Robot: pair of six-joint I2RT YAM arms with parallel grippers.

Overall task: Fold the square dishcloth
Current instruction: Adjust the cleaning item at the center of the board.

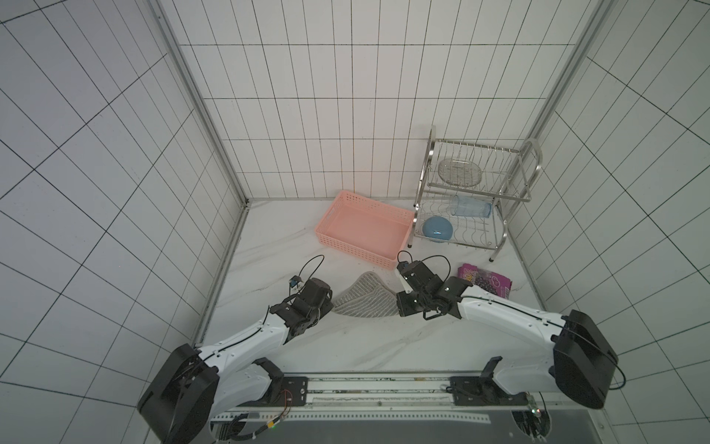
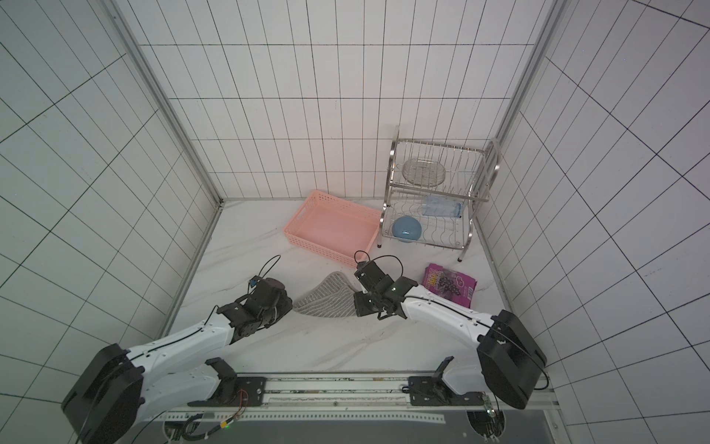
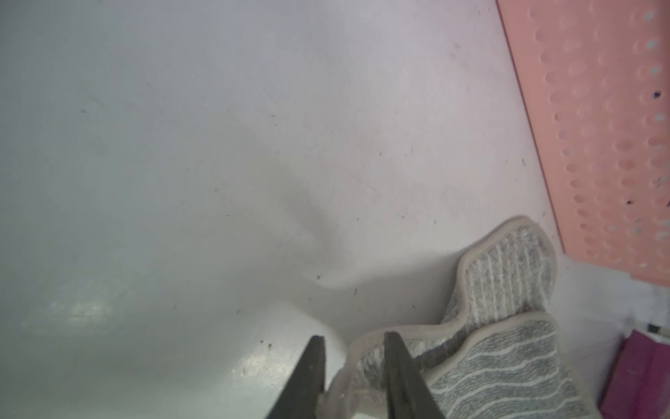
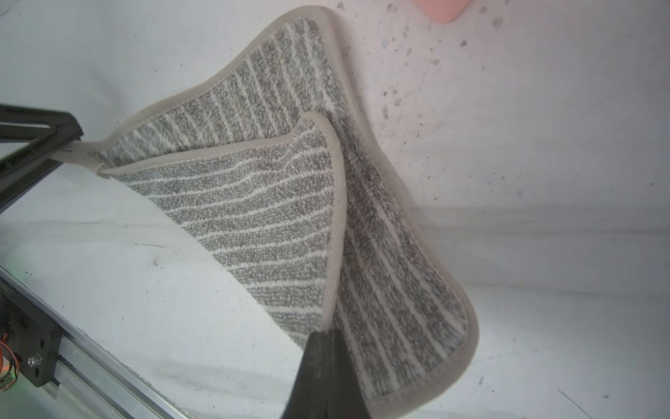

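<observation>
We see the soft grey square dishcloth with thin white stripes (image 1: pixel 365 298) lying mid-way across the white marble surface (image 1: pixel 345 346), between the two arms. It is on the near side of the pink perforated plastic basket (image 1: pixel 357 253) and left of the purple snack packet (image 1: pixel 486 280). It is doubled over into a rough triangle. One layer lies over the other, and the lower layer's rounded corner pokes out on the far side, so the edges do not match.

The right gripper (image 4: pixel 326 337) has its jaws pressed together, pinching the upper layer's corner at the cloth's right end. The left gripper (image 3: pixel 354 337) sits at the left end. Its jaws stand spread, with the corner and its small loop (image 4: pixel 79 148) between them, not clamped.

We judge the first fold roughly made but not finished: the upper layer looks raised rather than flat, and the right end is not yet let go. Left to do, in our view: lay the layer down, square the edges, perhaps fold once more.
</observation>
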